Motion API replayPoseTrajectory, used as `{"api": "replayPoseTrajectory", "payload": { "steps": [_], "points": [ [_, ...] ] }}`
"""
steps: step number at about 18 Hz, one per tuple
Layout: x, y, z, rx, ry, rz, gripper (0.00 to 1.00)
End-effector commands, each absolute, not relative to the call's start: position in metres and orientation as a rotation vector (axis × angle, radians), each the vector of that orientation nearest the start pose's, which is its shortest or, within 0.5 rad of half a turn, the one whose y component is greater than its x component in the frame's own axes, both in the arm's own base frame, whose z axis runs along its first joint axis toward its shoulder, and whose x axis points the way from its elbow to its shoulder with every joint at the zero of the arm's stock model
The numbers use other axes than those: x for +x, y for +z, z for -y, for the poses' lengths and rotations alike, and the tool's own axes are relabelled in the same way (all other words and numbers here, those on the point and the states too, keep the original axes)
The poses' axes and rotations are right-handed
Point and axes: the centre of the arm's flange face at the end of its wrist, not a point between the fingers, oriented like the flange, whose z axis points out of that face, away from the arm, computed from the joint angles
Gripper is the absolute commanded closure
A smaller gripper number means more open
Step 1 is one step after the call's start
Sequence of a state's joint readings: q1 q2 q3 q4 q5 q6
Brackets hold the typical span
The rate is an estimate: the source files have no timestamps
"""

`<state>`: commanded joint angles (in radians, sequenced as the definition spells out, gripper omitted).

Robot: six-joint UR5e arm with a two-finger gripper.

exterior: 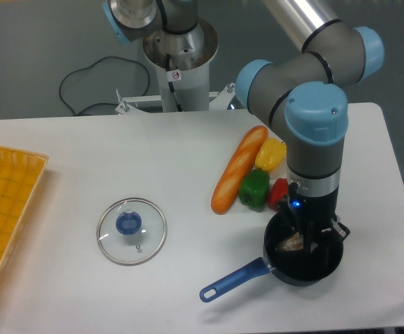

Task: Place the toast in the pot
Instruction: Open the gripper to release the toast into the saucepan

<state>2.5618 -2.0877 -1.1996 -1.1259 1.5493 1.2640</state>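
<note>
The pot (285, 268) is a small black saucepan with a long blue handle (231, 280), at the front right of the table. My gripper (305, 240) reaches down over the pot from above. A piece of the toast (292, 243), light brown and shiny with wrap, shows above the pot beside the fingers. The arm hides most of the toast and the fingertips, so I cannot tell whether the shut jaws grip it.
A long orange baguette (238, 169) lies just behind the pot, with a yellow pepper (271, 154), a green pepper (255, 189) and a red pepper (278, 193). A glass lid with a blue knob (130, 230) lies mid-table. A yellow tray (3, 216) sits at the left edge.
</note>
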Motion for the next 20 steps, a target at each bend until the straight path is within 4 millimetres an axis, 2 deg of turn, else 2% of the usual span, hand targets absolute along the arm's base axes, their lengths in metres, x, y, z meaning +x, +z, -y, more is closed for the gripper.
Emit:
{"api": "replayPoseTrajectory", "payload": {
  "steps": [7, 15, 17, 20],
  "points": [
    [-0.523, 0.399, -0.51, -2.957, 0.368, -0.423, 1.0],
    [-0.51, 0.388, -0.502, -2.975, 0.331, -0.43, 1.0],
    [-0.51, 0.389, -0.5, -2.975, 0.331, -0.427, 0.95],
    [-0.51, 0.389, -0.5, -2.976, 0.331, -0.425, 0.8]
  ]
}}
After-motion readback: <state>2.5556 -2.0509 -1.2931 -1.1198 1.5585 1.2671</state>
